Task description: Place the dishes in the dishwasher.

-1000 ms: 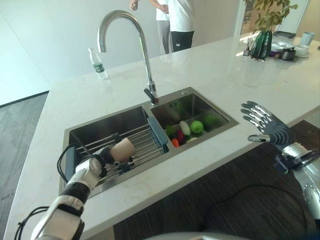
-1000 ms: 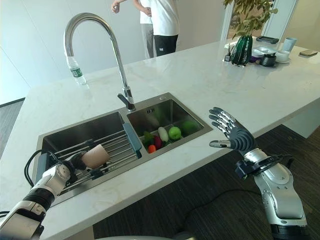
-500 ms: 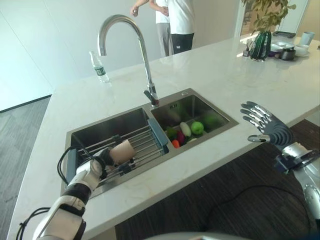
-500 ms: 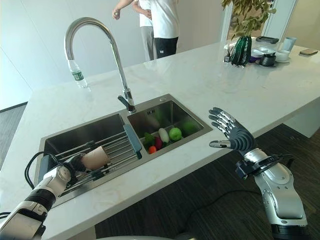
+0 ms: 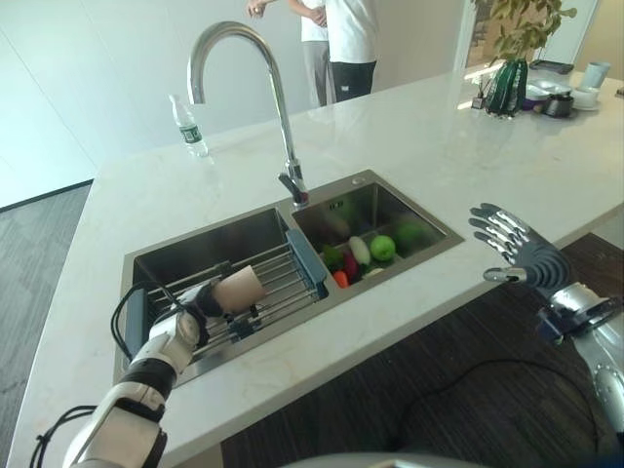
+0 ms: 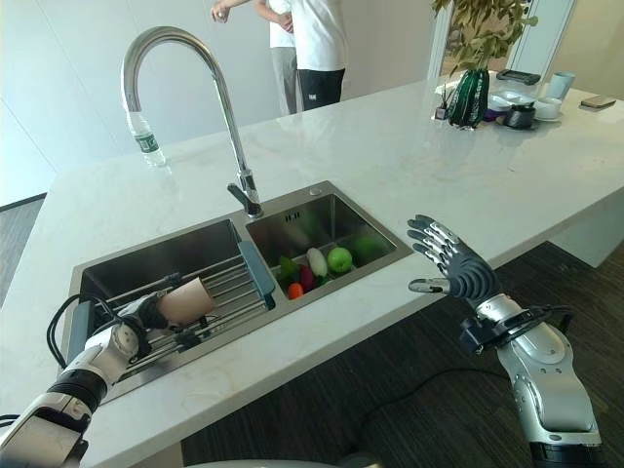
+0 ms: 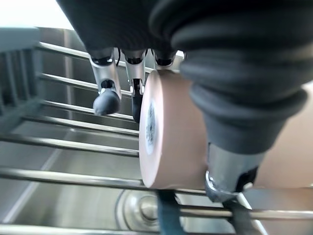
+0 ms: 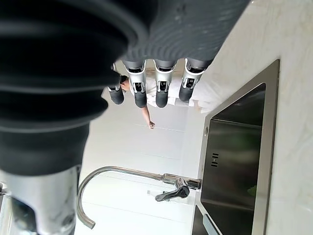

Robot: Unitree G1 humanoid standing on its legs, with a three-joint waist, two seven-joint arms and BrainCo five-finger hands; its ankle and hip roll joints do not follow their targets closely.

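Left hand [image 5: 200, 302] closed around tan cup [image 5: 239, 289], held on its side over wire rack [image 5: 278, 278] in left basin of sink [image 5: 429, 249]. Left wrist view: cup's base [image 7: 149, 132] seen facing outward, fingers [image 7: 107, 100] curled beside it, rack bars and drain below. Right basin: green apple [image 5: 383, 248] and other produce noted in eye views. Right hand [image 6: 458, 268] seen off counter edge, fingers spread, holding nothing. Right wrist view: faucet [image 8: 127, 178] past straight fingers [image 8: 139, 93].
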